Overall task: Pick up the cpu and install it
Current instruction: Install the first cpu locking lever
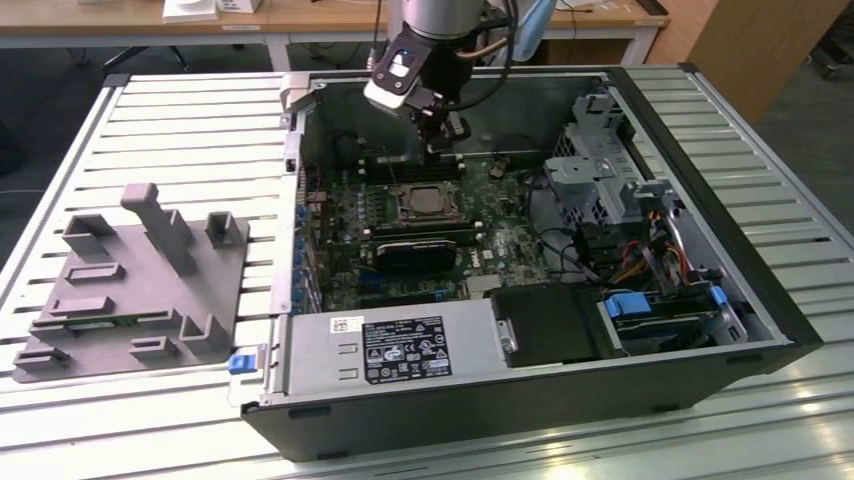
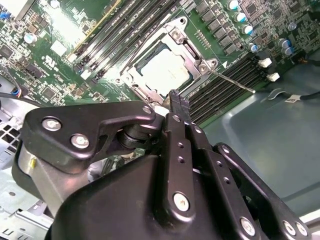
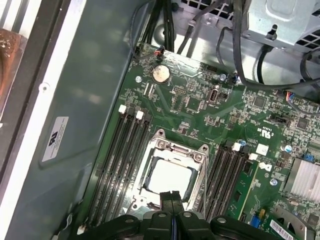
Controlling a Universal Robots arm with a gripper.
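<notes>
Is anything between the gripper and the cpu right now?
Nothing visible. In both wrist views the cpu already lies in the open socket, its silver top bare. The gripper hangs above it with fingers together and nothing held, and no cable or latch crosses the gap.

The claw [image 1: 441,132] hung inside the computer case [image 1: 694,150], above the motherboard [image 1: 507,240]. Just below its tips the cpu [image 1: 427,203] lay in the socket [image 3: 172,150]. The fixture block [image 1: 134,280] sat well apart on the bench [image 1: 160,120].
</notes>
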